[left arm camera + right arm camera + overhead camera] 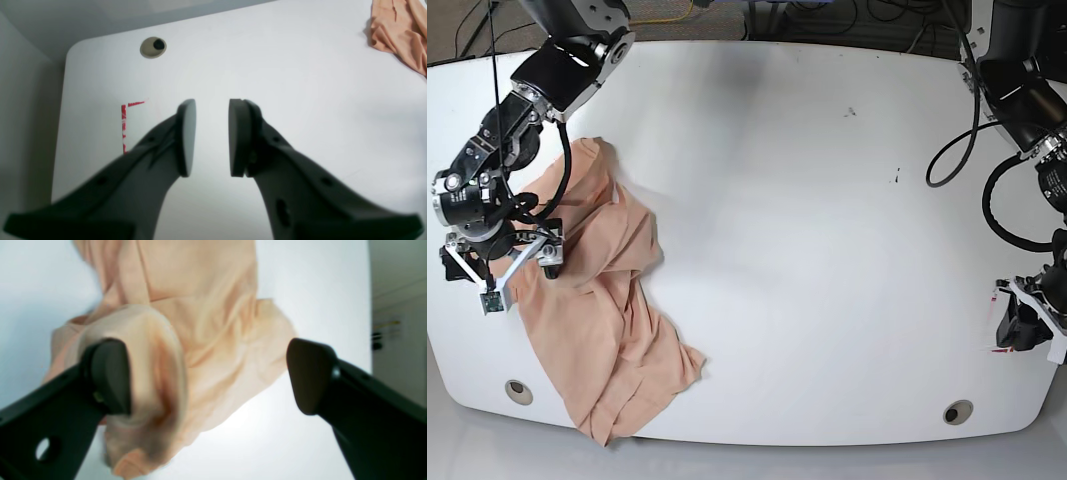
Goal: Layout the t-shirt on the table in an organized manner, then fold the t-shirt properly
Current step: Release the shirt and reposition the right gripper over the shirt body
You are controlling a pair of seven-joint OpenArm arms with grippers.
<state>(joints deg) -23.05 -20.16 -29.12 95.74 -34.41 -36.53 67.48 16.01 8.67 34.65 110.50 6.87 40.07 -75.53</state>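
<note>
One peach t-shirt (597, 320) lay crumpled on the white counter (807, 200), bunched in a long heap toward eight o'clock in my base view, its lower end close to the near edge. In my right wrist view the t-shirt (200, 323) filled the upper middle, hanging in soft folds; a rounded fold sat against the pad at nine o'clock, though I could not tell whether it actually touched. My right tool (206, 376) stood spread wide, with nothing pinched between its pads, and in the base view the right tool (502, 265) hovered over the upper part of the heap at nine o'clock. A grommet hole (518, 391) showed just beside the heap's lower end at seven o'clock.

My left tool (211, 136) was well apart from the cloth, its two flat pads parted by a narrow gap with only bare counter (300, 116) showing between them. From that wrist view only a corner of the t-shirt (400, 30) appeared, far off at one o'clock. A red corner marking (125, 123) lay at nine o'clock of the pads, and a second grommet hole (153, 47) at eleven o'clock. In the base view the left tool (1025, 320) sat near the counter's edge at four o'clock, with that grommet hole (957, 411) toward five o'clock.
</note>
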